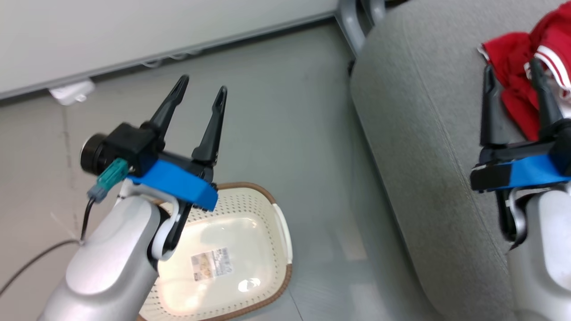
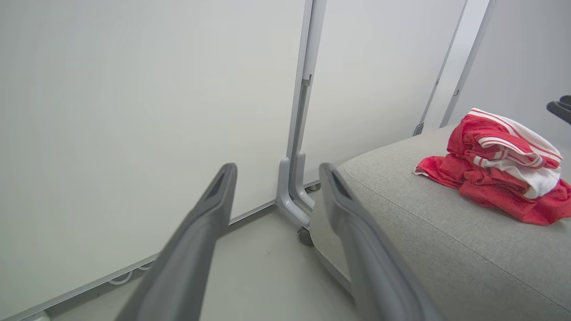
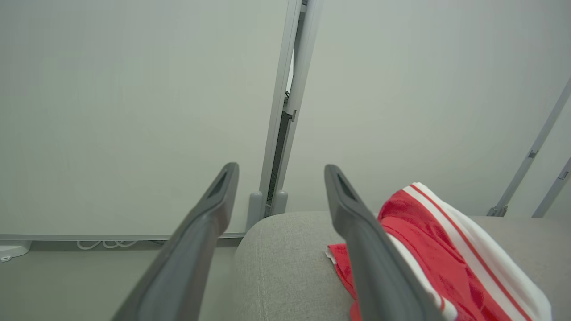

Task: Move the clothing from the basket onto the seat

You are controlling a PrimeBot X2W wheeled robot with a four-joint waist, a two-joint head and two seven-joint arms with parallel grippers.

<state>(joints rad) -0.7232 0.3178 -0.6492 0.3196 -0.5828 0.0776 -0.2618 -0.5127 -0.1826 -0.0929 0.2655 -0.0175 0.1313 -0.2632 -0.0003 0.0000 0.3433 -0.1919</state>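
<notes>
Clothing [image 1: 519, 84]: two red soft-fabric sports garments, one with white stripe trim, crumpled in one heap. It lies on the seat [image 1: 424, 133], a large light grey upholstered cushion with rounded edges, at the far right of the head view.

Basket [image 1: 250, 186]: cream-white perforated plastic with a brown woven-look rim. It stands on the grey floor [image 1: 303, 111] to the left of the seat and apart from it. A printed label [image 1: 212, 264] shows on its inner bottom.

Left gripper [image 1: 202, 87]: two long dark fingers spread wide, grasping nothing, raised above the basket's far rim.

Right gripper [image 1: 512, 67]: fingers spread wide and released, above the seat at the heap's near edge. Whether a finger touches the fabric cannot be told.

Backdrop: pale wall panels [image 2: 134, 111] on grey posts.
</notes>
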